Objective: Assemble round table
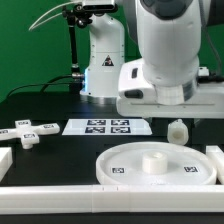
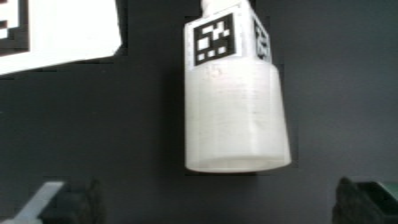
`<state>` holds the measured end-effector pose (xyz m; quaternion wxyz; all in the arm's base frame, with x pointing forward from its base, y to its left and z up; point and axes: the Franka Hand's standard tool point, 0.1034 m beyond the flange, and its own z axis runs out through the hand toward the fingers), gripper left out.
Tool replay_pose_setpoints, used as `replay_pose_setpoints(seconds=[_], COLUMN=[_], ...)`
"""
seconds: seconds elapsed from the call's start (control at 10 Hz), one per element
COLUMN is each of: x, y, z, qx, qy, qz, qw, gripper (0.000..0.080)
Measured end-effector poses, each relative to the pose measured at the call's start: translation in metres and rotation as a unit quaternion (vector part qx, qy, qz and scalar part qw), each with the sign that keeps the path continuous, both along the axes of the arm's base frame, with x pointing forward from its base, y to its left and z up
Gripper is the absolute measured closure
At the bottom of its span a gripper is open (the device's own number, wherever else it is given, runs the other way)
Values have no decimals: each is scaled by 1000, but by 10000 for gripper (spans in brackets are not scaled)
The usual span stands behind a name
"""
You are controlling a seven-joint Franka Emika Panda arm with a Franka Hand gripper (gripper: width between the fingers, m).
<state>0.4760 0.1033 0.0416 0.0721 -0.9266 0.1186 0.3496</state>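
The short cylindrical leg (image 2: 235, 100) lies on its side on the black table, its tagged end pointing away from my fingers. In the exterior view the leg (image 1: 177, 130) is just beyond the disc, under my hand. My gripper (image 2: 214, 204) is open and empty. Its two dark fingertips (image 2: 64, 200) stand wide apart, short of the leg's plain end and not touching it. The large rimmed round disc (image 1: 130, 160) lies flat at the front. The cross-shaped foot piece (image 1: 27, 133) lies at the exterior view's left.
The marker board (image 1: 108, 126) lies flat behind the disc; its corner shows in the wrist view (image 2: 45, 35). Plain white blocks stand along the front edge (image 1: 100, 195), at the exterior view's right (image 1: 214, 158) and left (image 1: 5, 158). The robot base (image 1: 103, 70) stands at the back.
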Motion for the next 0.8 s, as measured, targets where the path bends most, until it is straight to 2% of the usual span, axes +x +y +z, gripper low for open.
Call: replay_pose_setpoints(seconds=[0.1, 0.3, 0.6, 0.8], x=[-4, -5, -21, -16], y=[0, 4, 6, 8], z=[-4, -13, -25, -32], qx=[7, 15, 26, 23], qy=[38, 74, 146, 129], qz=[4, 12, 23, 21], qw=[999, 997, 989, 991], gripper=[151, 151, 151, 151])
